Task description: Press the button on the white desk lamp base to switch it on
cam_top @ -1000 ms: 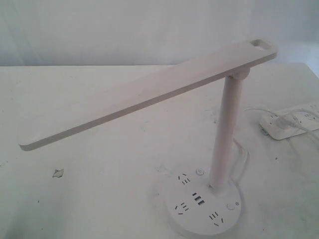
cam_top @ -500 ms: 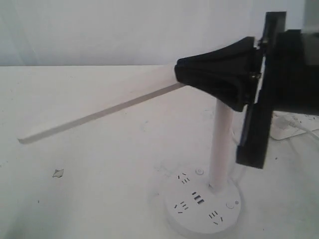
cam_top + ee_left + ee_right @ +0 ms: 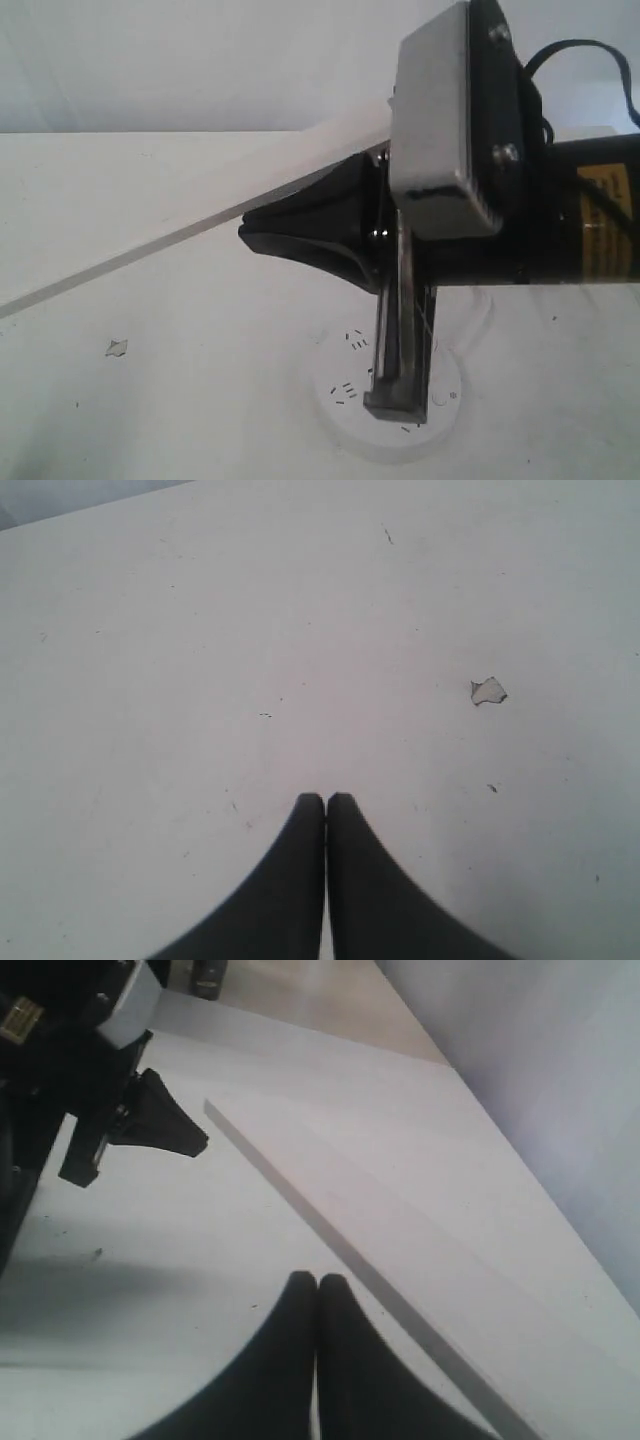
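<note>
Below and behind the right fingers [image 3: 262, 232], under that arm's wrist, the white desk lamp base [image 3: 345, 400] sits on the surface [image 3: 150, 400]. Only the exterior camera catches it, and the arm covers so much of the disc that I cannot make out the button. The right wrist camera shows instead those fingers [image 3: 303, 1300] pressed together and empty, just beside the long lamp head [image 3: 400, 1230]; whether they touch it I cannot tell. The left wrist camera shows the left fingers [image 3: 308, 820] likewise closed on nothing above the surface, a small chip [image 3: 488, 691] lying off to one side.
</note>
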Robot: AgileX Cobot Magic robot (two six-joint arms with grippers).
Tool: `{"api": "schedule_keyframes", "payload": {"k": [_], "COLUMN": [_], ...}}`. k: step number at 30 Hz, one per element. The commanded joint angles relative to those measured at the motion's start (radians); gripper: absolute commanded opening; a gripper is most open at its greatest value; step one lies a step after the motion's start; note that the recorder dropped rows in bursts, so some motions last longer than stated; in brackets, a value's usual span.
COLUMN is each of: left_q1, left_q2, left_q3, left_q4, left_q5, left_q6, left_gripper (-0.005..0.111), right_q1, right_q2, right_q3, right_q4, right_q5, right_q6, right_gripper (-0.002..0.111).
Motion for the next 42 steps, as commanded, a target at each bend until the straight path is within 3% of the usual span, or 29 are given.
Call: {"api": "schedule_keyframes", "payload": {"k": [1,5,10,18,22,24,27,35,42], "left_q1": [-0.009,-0.009,-0.009,-0.009,-0.009,-0.009,-0.009,-0.009,-0.009], "left_q2": [-0.004,-0.004,-0.004,-0.004,-0.004,-0.004,-0.004,-0.004,-0.004], "left_q3": [0.003,0.003,0.003,0.003,0.003,0.003,0.003,0.003,0.003], "left_q4": [-0.006,-0.006,-0.006,-0.006,-0.006,-0.006,-0.006,-0.006,-0.006], "left_q5": [0.001,0.001,0.001,0.001,0.001,0.001,0.001,0.001,0.001], "left_q6": [-0.003,-0.003,-0.003,-0.003,-0.003,-0.003,-0.003,-0.003,-0.003], "left_gripper": [0.000,0.000,0.000,0.000,0.000,0.000,0.000,0.000,0.000], "right_q1": [-0.001,-0.001,-0.001,-0.001,-0.001,-0.001,-0.001,-0.001,-0.001], "right_q2": [-0.059,-0.187,-0.319,-0.429,-0.431,-0.431,-0.431,-0.431,-0.428], "right_q3": [0.042,0.042,0.052,0.106,0.139,0.153,0.177,0.269,0.357], "right_q4": [-0.055,-0.055,-0.055,-0.055,-0.055,-0.055,-0.055,-0.055,-0.055], "right_q5": [-0.055,-0.011,0.033,0.094,0.100,0.114,0.203,0.494,0.473], "right_q6": [0.098,0.122,0.356,0.387,0.399,0.402,0.413,0.405,0.423], "right_gripper": [0.000,0.000,0.000,0.002,0.028,0.051,0.074,0.072,0.070]}}
